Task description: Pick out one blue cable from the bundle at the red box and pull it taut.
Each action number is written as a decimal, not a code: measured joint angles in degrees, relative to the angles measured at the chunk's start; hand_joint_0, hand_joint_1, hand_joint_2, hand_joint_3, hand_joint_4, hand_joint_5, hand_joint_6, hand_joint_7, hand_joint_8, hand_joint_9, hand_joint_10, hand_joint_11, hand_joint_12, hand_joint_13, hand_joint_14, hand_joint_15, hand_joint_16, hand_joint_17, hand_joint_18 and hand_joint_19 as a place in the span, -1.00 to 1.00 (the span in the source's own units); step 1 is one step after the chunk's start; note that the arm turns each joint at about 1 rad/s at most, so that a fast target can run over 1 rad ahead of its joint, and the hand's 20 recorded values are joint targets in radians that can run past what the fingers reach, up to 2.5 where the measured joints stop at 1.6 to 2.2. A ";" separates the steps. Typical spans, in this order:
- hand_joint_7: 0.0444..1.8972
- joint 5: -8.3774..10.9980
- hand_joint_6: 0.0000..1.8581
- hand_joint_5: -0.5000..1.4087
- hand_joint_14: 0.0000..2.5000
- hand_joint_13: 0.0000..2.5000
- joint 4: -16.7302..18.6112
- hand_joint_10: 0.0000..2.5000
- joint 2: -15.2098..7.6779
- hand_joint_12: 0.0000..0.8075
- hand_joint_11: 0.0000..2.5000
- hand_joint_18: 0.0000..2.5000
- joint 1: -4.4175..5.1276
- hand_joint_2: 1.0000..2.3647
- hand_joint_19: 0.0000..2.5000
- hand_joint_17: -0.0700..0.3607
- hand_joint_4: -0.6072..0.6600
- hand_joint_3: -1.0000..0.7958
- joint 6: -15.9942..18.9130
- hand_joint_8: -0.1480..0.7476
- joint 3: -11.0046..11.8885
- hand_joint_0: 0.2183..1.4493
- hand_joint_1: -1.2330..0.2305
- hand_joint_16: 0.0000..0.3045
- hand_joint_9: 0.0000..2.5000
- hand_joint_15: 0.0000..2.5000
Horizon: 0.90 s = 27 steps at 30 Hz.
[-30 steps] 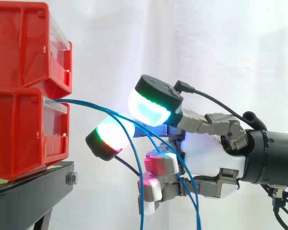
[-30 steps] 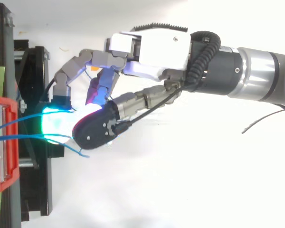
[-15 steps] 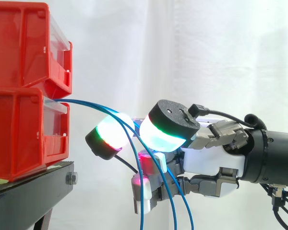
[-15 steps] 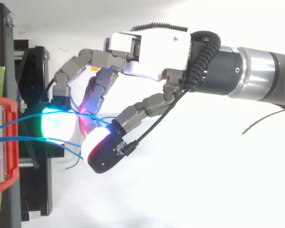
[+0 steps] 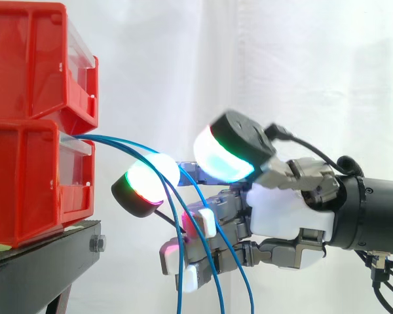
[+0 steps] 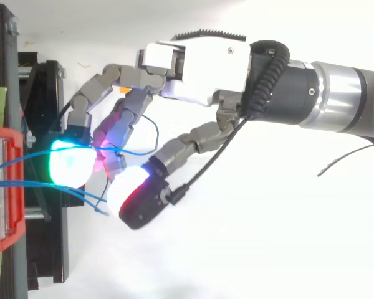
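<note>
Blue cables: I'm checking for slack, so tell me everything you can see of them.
The blue cables are thin, plastic-looking strands. They leave the front of the lower red bin, arch outward, pass through the hand and hang down past the side view's bottom edge in three strands. All curve slackly; none is taut. From above, one strand loops back near the hand.

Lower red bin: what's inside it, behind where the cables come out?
Blue cables run out over the front lip of the lower red bin. Their ends and any other contents are hidden by its red wall.
</note>
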 measured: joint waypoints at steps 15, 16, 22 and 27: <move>-0.30 -0.06 -0.03 -0.63 -0.98 -0.27 -0.21 -0.98 0.00 -0.15 -0.29 -0.40 -0.02 -1.00 -0.49 -0.21 -0.05 -0.44 -0.02 -0.21 0.09 -0.38 -0.46 -0.71 -0.08 -0.47; -0.31 -0.06 -0.03 -0.62 -0.98 -0.26 -0.21 -0.98 -0.01 -0.14 -0.30 -0.40 -0.02 -1.00 -0.48 -0.20 -0.04 -0.44 -0.03 -0.20 0.10 -0.43 -0.44 -0.70 -0.07 -0.47; -0.25 0.07 -0.14 -0.59 -0.98 -0.16 -0.21 -0.98 -0.01 -0.09 -0.32 -0.33 -0.02 -1.00 -0.47 -0.16 -0.01 -0.44 -0.06 -0.13 0.16 -0.52 0.21 -0.68 0.04 -0.47; -0.22 0.10 -0.18 -0.60 -0.98 -0.10 -0.26 -0.98 -0.02 -0.09 -0.29 -0.32 -0.04 -1.00 -0.48 -0.18 -0.03 -0.44 -0.12 -0.14 0.17 -0.48 0.22 -0.69 0.06 -0.43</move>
